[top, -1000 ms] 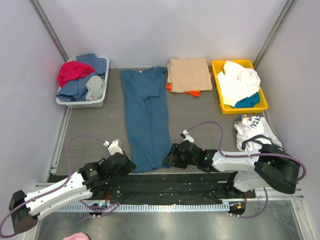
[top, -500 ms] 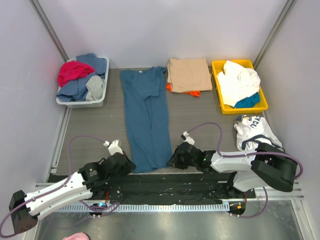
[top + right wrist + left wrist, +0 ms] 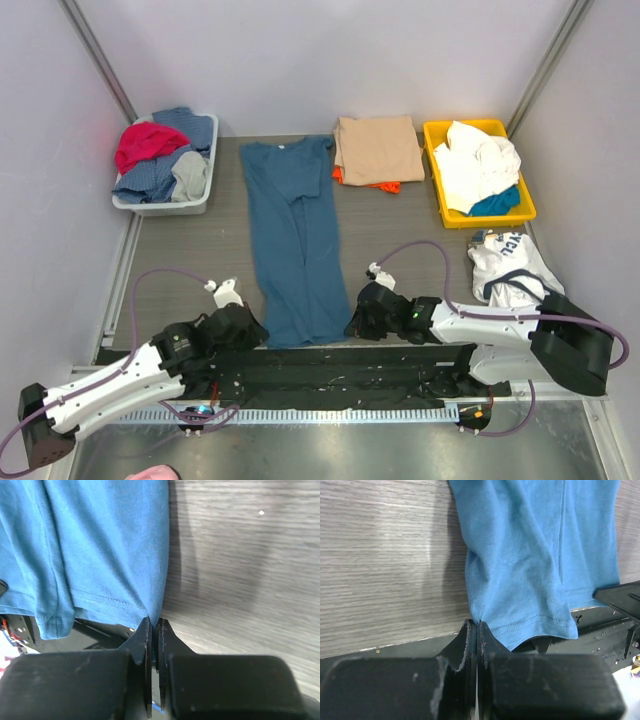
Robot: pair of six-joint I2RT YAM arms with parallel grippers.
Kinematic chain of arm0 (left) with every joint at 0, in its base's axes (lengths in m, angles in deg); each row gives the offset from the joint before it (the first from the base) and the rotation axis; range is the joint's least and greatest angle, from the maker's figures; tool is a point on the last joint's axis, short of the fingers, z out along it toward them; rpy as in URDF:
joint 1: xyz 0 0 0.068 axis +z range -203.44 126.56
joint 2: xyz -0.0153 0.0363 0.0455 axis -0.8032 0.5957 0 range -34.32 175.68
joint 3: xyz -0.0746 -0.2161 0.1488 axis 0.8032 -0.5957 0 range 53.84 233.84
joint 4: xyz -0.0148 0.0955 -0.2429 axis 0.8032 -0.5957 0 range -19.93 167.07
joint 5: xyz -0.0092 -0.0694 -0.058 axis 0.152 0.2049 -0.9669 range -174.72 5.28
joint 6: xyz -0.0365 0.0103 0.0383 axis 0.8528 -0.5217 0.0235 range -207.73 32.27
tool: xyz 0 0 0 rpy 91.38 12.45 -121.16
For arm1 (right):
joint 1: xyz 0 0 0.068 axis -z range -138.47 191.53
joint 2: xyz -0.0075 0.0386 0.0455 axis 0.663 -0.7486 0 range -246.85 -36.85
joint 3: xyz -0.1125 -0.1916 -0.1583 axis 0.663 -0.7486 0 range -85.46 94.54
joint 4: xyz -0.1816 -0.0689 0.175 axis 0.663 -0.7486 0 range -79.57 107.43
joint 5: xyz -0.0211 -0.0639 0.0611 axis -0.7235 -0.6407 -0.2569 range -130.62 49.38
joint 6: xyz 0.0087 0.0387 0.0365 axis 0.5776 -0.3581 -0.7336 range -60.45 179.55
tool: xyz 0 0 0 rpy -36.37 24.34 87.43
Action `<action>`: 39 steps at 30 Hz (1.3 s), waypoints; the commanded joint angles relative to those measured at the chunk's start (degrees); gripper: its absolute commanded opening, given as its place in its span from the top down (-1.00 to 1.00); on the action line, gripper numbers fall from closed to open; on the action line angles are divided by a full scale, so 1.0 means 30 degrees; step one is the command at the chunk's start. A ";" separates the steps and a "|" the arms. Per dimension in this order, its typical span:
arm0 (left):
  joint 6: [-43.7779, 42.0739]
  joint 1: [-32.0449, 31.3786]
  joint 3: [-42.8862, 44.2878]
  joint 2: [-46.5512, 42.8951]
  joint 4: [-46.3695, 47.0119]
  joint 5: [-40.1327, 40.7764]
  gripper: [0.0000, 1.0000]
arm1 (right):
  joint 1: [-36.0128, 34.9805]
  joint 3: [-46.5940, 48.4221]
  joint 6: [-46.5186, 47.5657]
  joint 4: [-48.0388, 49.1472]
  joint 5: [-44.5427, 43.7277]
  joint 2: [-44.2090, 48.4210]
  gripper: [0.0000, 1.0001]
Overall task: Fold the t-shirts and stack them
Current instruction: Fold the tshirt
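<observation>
A dark teal-blue t-shirt (image 3: 295,235) lies folded lengthwise into a long strip down the middle of the table, collar at the far end. My left gripper (image 3: 252,327) is shut on its near left hem corner (image 3: 476,621). My right gripper (image 3: 356,322) is shut on the near right hem corner (image 3: 154,616). The hem (image 3: 535,625) hangs slightly over the table's near edge. At the back, a folded tan-beige t-shirt (image 3: 377,147) rests on top of an orange t-shirt (image 3: 385,184).
A grey bin (image 3: 205,170) of crumpled clothes stands at the back left. A yellow tray (image 3: 437,180) with white and teal garments is at the back right. A white printed shirt (image 3: 510,260) lies crumpled at the right. The black base rail (image 3: 340,365) runs along the near edge.
My right gripper has closed onto the shirt's near right corner, after standing open beside it. The left gripper has kept its hold and barely shifted.
</observation>
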 commanded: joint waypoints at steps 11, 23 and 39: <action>0.0467 -0.0098 0.0260 -0.0812 0.0165 -0.1050 1.00 | -0.0265 0.1629 0.0918 -0.2596 0.0303 0.1615 0.98; -0.1025 -0.0098 0.2865 0.2438 0.4681 -0.1931 1.00 | -0.0265 0.4530 0.2177 -0.2537 -0.0572 0.1820 0.98; -0.2899 0.0019 0.5297 0.4313 0.4974 0.3898 1.00 | 0.0115 0.8075 0.4227 -0.2568 -0.5524 -0.0637 0.98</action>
